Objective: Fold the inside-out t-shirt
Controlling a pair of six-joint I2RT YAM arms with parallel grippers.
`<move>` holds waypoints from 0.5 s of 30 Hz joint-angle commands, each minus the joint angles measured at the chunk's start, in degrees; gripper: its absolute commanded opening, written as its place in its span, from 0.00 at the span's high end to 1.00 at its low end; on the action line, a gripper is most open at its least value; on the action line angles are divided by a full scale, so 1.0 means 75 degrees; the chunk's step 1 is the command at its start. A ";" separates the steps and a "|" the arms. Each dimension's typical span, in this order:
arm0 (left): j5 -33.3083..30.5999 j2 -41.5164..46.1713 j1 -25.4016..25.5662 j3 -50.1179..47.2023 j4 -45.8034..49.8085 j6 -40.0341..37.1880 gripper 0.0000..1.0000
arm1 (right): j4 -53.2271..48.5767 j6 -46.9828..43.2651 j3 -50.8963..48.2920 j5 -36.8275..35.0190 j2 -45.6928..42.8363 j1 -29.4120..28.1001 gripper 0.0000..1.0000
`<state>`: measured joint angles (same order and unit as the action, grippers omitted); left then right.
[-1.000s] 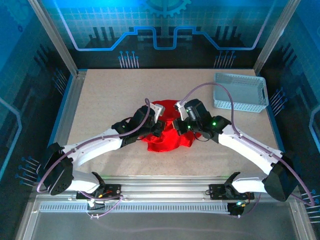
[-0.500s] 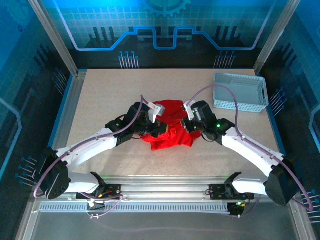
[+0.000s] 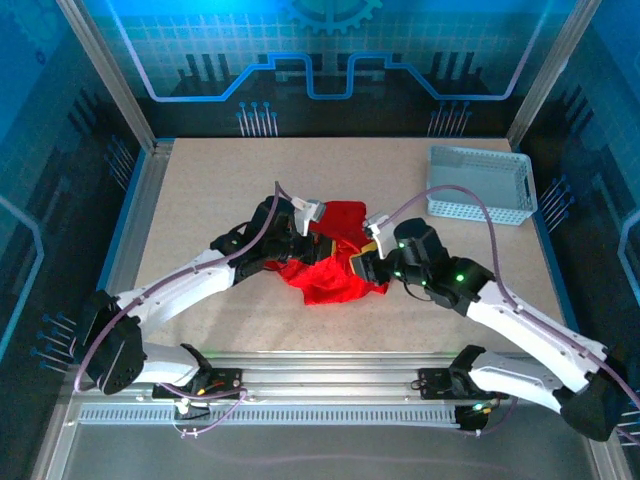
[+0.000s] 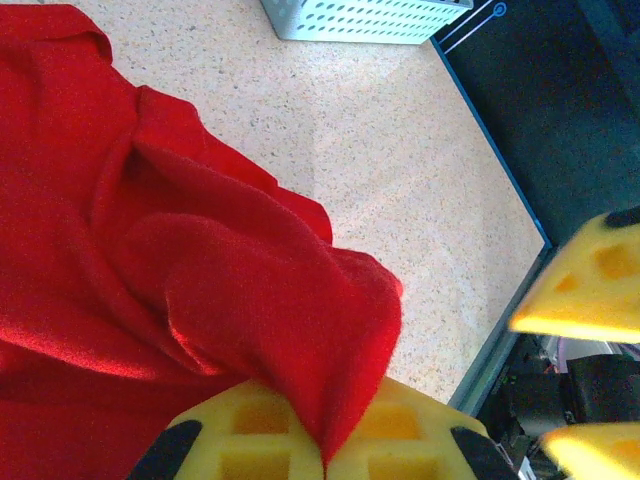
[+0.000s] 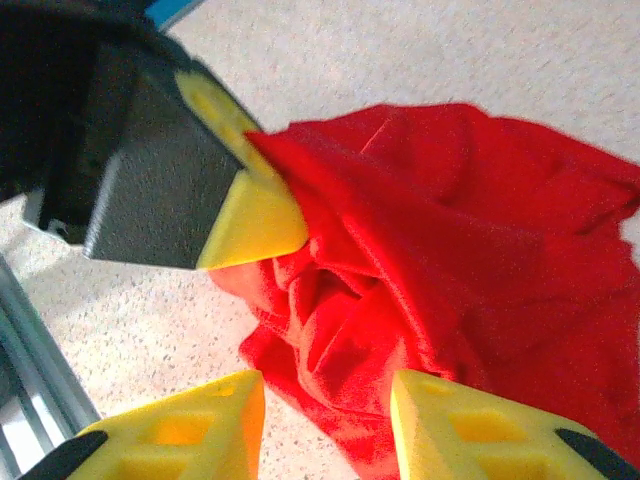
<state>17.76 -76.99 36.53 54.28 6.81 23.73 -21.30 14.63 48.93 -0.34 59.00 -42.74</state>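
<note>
The inside-out t-shirt (image 3: 335,278) lies crumpled in a bright red heap in the middle of the table. My left gripper (image 3: 312,248) is at the heap's left side. In the left wrist view its yellow pads (image 4: 250,440) are shut on a pinched fold of the t-shirt (image 4: 150,250), which rises from the jaws in a ridge. My right gripper (image 3: 362,266) is at the heap's right edge. Its yellow fingers (image 5: 200,425) stand open, just above the near edge of the red cloth (image 5: 480,220), holding nothing. The left gripper (image 5: 250,205) with its pinch of cloth also shows in the right wrist view.
A light blue mesh basket (image 3: 480,182) stands at the far right of the table, also seen as the basket (image 4: 360,18) in the left wrist view. Bare speckled tabletop (image 3: 220,190) surrounds the heap. A blue-edged metal frame (image 3: 135,215) borders the table.
My right gripper has opened, let go of the cloth and drawn back toward the near right. The left gripper, still shut on its fold, has risen slightly.
</note>
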 commanded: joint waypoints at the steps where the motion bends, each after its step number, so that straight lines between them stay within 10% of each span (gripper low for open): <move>1: 0.0215 -0.0001 -0.0020 0.0299 -0.0145 0.0059 1.00 | 0.0123 0.0169 0.0095 0.0186 0.0546 -0.0090 0.61; 15: 0.0175 0.0152 -0.0020 0.0204 -0.0076 0.0025 1.00 | 0.0371 0.0679 0.0834 -0.0229 0.1929 0.0006 0.60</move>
<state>17.87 -76.99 36.53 54.28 6.83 23.90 -19.51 18.52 53.10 -0.93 71.99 -42.78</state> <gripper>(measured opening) 0.055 0.397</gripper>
